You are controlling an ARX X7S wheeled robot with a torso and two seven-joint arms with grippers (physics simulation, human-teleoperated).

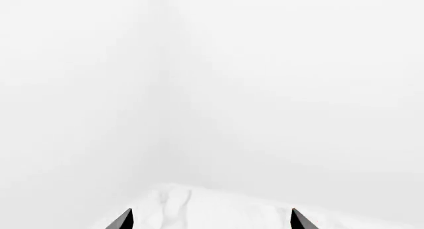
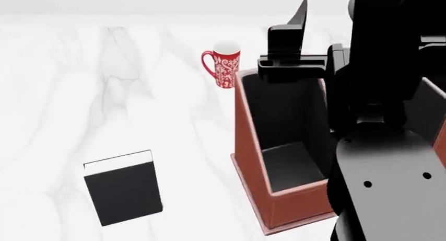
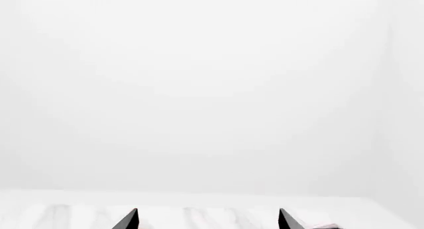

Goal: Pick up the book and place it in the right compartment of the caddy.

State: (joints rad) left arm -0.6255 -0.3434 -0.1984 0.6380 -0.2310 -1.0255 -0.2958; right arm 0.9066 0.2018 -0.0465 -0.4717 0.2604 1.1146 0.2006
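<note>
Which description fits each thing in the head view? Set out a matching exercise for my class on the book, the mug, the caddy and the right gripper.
Things:
1. book
2. mug
3. caddy
4. right gripper

Descriptions:
A. reddish-brown outside, black inside
B. raised above the caddy's far end
C. standing upright on the marble table, left of the caddy
D. red-and-white patterned, standing upright beyond the caddy

Pairs: 1-C, 2-D, 3-A, 4-B
</note>
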